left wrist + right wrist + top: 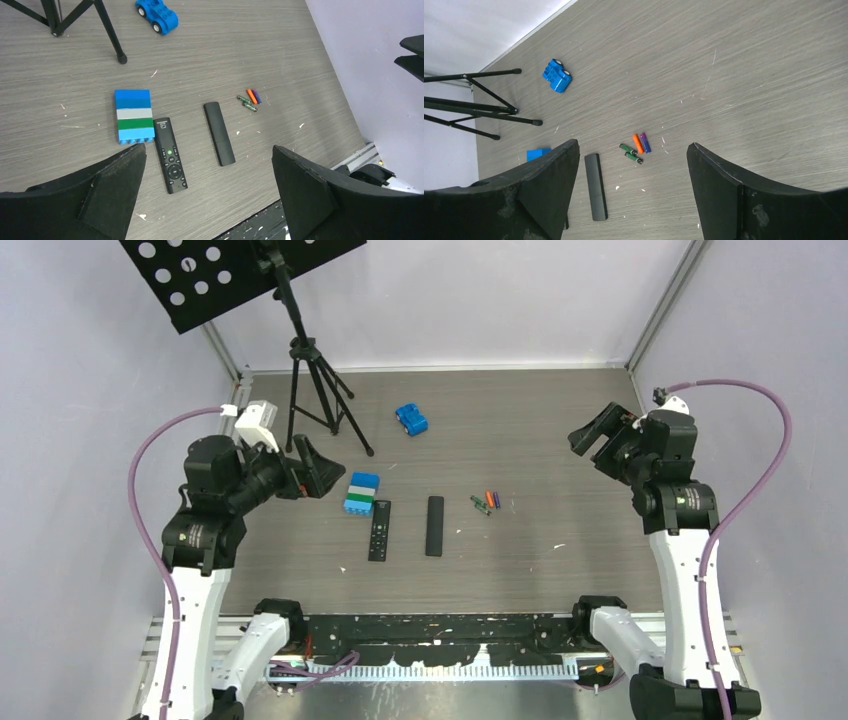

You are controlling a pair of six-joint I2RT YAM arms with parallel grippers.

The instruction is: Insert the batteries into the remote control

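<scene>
- Your right gripper [597,438] hangs well above the table [560,410] with its jaws spread wide and nothing between them; your left gripper [318,472] is likewise wide apart and empty.
- The batteries [485,502] lie loose on the table, four by my count; seen from the top camera they sit at about 8 o'clock from the right gripper and about 3 o'clock from the left one; the right arm looks the nearer, so I would make the first pick with it.
- The orange and blue-purple cells lie side by side, touching, running roughly 11 to 5; the two dark green ones lie just at their 9 o'clock side, slanted about 10 to 4; turn your jaws across whichever axis you choose, and expect a neighbour to be nudged.
- The remote control [434,525] lies flat, plain face up, at 8 o'clock of the batteries and near them, not touching; its long axis runs 12 to 6; the left gripper has it at about 4 o'clock and seems better placed to steady it.
- No recess shows on that face; whether a cover is on, or anything is inside, you cannot tell from here.
- A buttoned remote [379,530] lies parallel at its 9 o'clock; do not confuse the two; a block stack [361,493] touches the buttoned remote's far end.
</scene>
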